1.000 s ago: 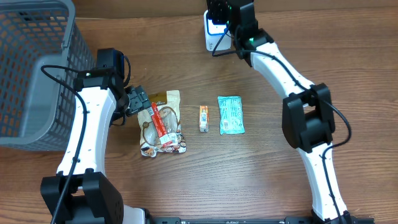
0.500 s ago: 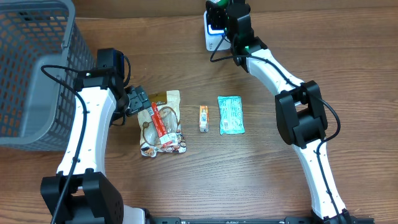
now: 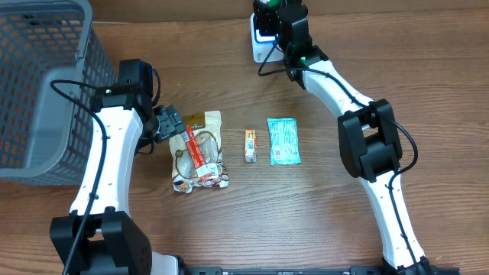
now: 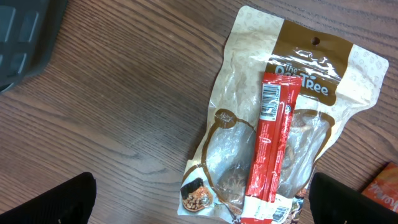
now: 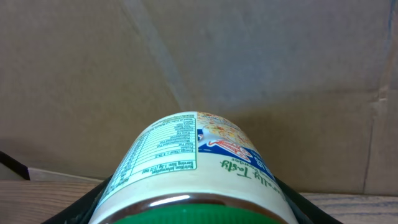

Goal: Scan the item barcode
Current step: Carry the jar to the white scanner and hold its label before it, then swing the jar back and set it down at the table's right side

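My right gripper [image 3: 270, 14] is shut on a jar [image 5: 189, 165] with a cream label and a green lid [image 5: 186, 216], its fingers [image 5: 297, 205] against both sides. It holds the jar at the table's far edge, over the white scanner [image 3: 258, 44]. The label's nutrition panel faces the wrist camera; no barcode shows. My left gripper [image 4: 199, 202] stands open, low over a brown-and-clear snack pouch [image 4: 292, 74] with a red stick pack [image 4: 270, 149] lying on it. In the overhead view the left gripper [image 3: 170, 126] sits at the pouch's [image 3: 200, 153] left edge.
A grey plastic basket [image 3: 38, 76] fills the far left. A small orange box [image 3: 250, 145] and a teal packet [image 3: 283, 140] lie mid-table, right of the pouch. A cardboard wall [image 5: 249, 62] rises behind the scanner.
In the first half second the right arm lowered the jar a little, already over the scanner; since then it has held still. The left arm has not moved.
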